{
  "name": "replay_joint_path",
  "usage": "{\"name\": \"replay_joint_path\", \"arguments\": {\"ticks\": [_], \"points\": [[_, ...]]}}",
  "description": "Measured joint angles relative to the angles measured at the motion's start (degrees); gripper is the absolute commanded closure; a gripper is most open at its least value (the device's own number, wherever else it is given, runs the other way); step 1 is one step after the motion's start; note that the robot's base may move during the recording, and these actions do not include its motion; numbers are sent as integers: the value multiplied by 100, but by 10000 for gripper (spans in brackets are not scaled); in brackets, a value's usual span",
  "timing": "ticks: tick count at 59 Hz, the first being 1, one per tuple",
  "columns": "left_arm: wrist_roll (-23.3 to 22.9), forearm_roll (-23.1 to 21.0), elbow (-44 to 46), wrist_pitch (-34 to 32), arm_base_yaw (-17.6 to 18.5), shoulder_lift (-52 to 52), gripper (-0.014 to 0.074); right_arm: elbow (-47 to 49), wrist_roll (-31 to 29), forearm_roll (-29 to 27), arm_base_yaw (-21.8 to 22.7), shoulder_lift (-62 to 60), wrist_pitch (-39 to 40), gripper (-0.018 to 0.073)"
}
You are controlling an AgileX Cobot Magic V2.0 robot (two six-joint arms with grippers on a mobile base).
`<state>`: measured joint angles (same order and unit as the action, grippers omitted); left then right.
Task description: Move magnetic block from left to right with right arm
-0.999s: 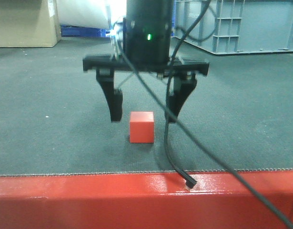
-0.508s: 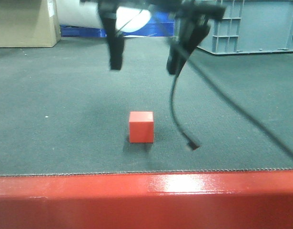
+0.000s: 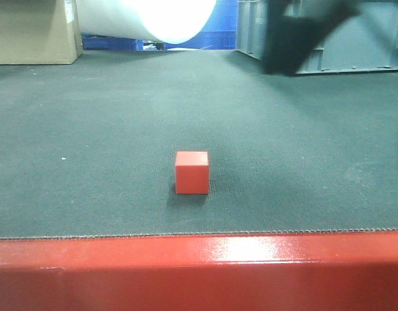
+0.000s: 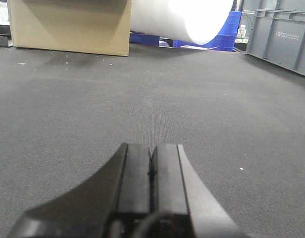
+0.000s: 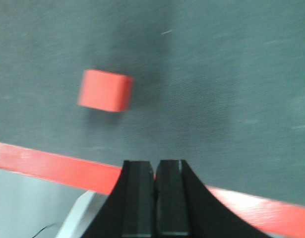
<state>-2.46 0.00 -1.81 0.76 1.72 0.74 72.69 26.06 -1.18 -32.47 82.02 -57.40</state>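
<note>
Nearest, the red table edge (image 3: 199,265) runs across the front. Just beyond it the magnetic block (image 3: 191,172) sits alone on the dark carpeted surface (image 3: 88,142), upright, square to the front view, nothing touching it.

Change: a second ago an open gripper straddled the block with a cable trailing past; half a second ago it had risen clear. Now only a dark blurred shape (image 3: 302,32) shows at far right, too smeared to identify. The block has not shifted. Judgement: the block was set down and released, so the move looks finished, with the arm retreating.

Right gripper (image 5: 153,198): fingers pressed together, empty, high above the blurred block (image 5: 104,90).

Left gripper (image 4: 150,173): clenched on nothing, high over bare carpet.

Far: cardboard box (image 3: 33,31) left, white roll (image 3: 147,18) centre, grey plastic crate (image 3: 354,39) right, blue crate (image 3: 114,43) behind. Contents of all are hidden.
</note>
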Motion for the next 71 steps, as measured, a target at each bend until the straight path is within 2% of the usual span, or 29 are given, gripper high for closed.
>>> {"name": "replay_joint_path", "arguments": {"ticks": [23,29,38,52,71], "points": [[0,0,0,0,0,0,713,-2124,-1801,-244,1775,-1963,1271,503],[0,0,0,0,0,0,713,-2648,-2290,-258,2239,-2510,1960,503],[0,0,0,0,0,0,713,-3454,-2504,-313,2746,-3280,3201,503],[0,0,0,0,0,0,713,-4628,-2527,-352,2922,-4309,4672,503],[0,0,0,0,0,0,713,-5679,-2540,-366,2922,-6070,4936,503]]}}
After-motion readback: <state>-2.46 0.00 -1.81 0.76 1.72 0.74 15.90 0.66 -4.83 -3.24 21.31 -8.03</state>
